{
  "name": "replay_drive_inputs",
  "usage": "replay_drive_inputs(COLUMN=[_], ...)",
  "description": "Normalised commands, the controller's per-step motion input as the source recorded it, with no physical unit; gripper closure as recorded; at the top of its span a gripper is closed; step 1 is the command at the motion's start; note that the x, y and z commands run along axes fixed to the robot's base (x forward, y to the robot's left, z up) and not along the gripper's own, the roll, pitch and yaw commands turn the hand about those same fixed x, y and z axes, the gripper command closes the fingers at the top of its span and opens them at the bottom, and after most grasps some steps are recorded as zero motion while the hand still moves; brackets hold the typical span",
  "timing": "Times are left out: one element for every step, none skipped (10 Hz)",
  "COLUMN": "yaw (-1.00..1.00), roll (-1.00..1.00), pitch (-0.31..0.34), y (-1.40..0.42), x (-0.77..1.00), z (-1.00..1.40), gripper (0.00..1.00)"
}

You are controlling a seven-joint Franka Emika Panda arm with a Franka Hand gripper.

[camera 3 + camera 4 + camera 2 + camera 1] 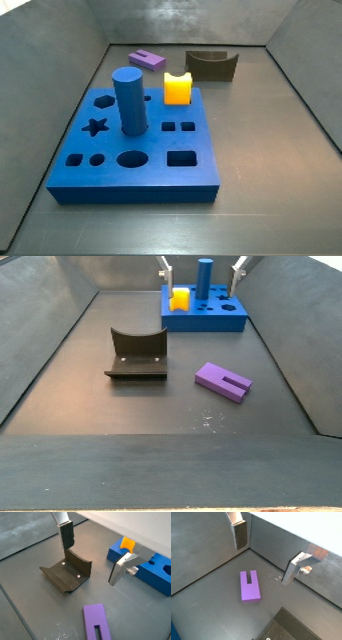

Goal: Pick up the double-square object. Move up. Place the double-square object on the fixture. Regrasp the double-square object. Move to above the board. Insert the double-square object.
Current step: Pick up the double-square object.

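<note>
Open, empty gripper (264, 554) poised above small slotted purple plastic double-square object (250, 586) lying flat on dark floor at three o'clock of dark U-shaped fixture (136, 355), well apart; risking off-centre pinch twisting it despite straight sides

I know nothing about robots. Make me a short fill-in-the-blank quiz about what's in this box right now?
1. The double-square object lies flat on the ____, held by nothing.
2. The gripper hangs above the floor with its jaws ____.
3. The fixture holds ____ pieces.
4. The tall cylinder standing in the board is ____ in colour.

Missing words: floor; open; no; blue
</note>
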Motion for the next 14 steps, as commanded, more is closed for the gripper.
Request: replay_drive_inputs(yaw=[0.16,0.58,0.76,0.80,0.80,0.80,0.75,0.65,0.57,0.58,0.52,0.47,0.43,0.35], roll=[0.06,0.00,-0.13,-0.06,-0.02,0.00,0.00,0.00,0.00,0.01,0.11,0.17,0.19,0.20], pitch=[0.000,-0.156,0.000,0.000,0.000,0.000,0.000,0.000,0.003,0.031,0.050,0.047,0.043,0.023], y=[-0.13,0.00,0.13,0.16,0.15,0.11,0.11,0.13,0.08,0.00,-0.36,-0.32,-0.19,0.00], x=[0.06,0.00,0.23,0.14,0.10,0.08,0.07,0.01,0.00,-0.03,-0.31,-0.33,-0.29,-0.21], z=[-0.17,-0.70,-0.95,-1.00,-1.00,-1.00,-1.00,-1.00,-1.00,-1.00,-0.98,-0.85,-0.80,-0.69], gripper=[0.00,0.00,0.00,0.00,0.00,0.00,0.00,0.00,0.00,0.00,0.00,0.00,0.00,0.00])
